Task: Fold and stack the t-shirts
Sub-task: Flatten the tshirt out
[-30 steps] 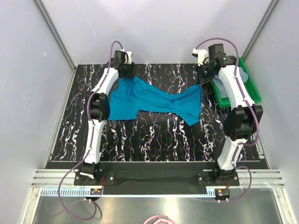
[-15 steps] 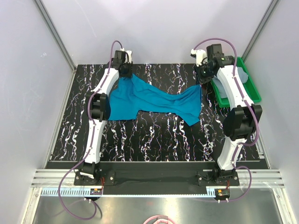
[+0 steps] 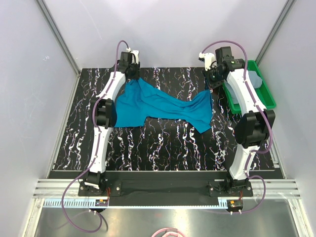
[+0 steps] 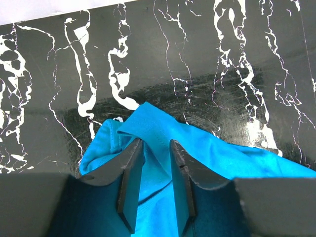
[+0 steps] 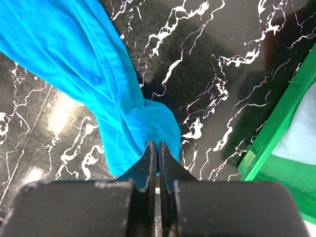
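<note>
One teal-blue t-shirt (image 3: 163,106) lies stretched across the far half of the black marbled table (image 3: 163,143), sagging in the middle. At the far left, my left gripper (image 3: 132,75) is closing on its left corner; in the left wrist view the left gripper (image 4: 155,144) is part open around a thick fold of teal t-shirt (image 4: 158,133). Over at the far right, my right gripper (image 3: 211,86) pinches the other corner. In the right wrist view the right gripper (image 5: 157,144) is shut tight on the hem of the teal t-shirt (image 5: 98,79). No orange-red shirt is in view.
A green plastic tray (image 3: 269,96) stands at the far right edge of the table, just right of my right arm, with pale grey-blue cloth (image 3: 252,81) in it. The tray wall (image 5: 276,143) shows close to my right fingers. White walls enclose the table.
The left gripper has moved a little toward the far edge. The left jaws have narrowed onto the cloth fold.
</note>
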